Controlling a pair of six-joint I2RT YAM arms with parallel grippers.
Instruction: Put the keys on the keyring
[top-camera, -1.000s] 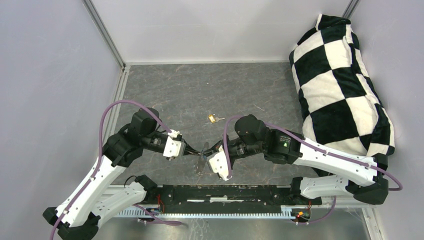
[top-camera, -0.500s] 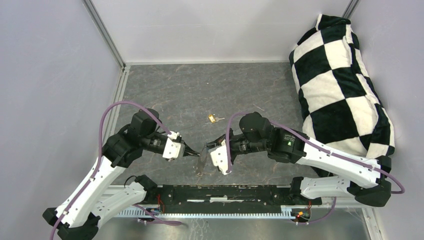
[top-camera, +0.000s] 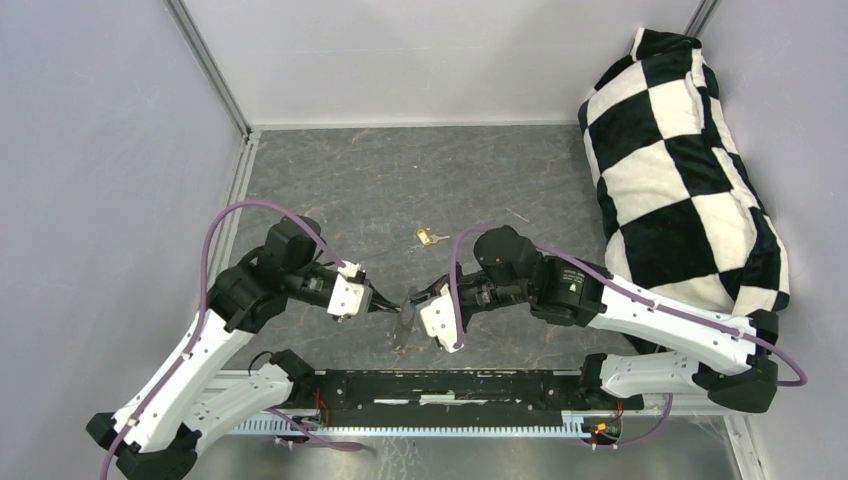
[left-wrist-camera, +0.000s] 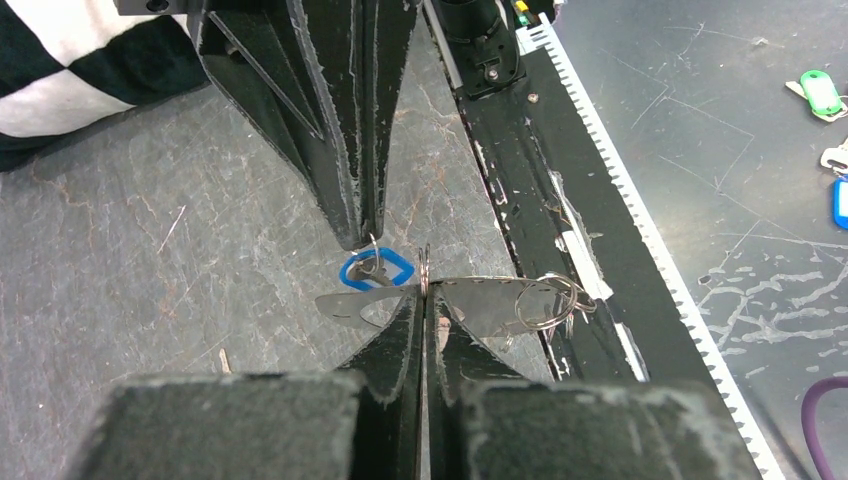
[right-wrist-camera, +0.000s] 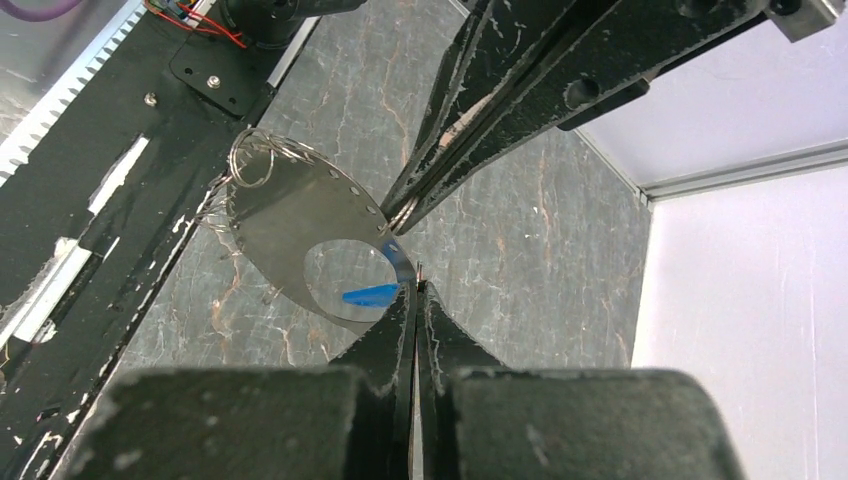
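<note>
Both arms meet well above the near centre of the table. The left claw is closed narrow on the edge of the keyring, a thin grey-silver piece with a round opening and small wire loops at the end away from the grip; it is held clear of the table. The right claw is closed narrow on the blue key, gripped at the fingertips. The blue key sits just beside the left claw's grip point, against the keyring's round opening; whether they touch cannot be told. The gold key lies on the table, beyond both claws and apart from them. A checkered cloth lies along the table's right side.
</note>
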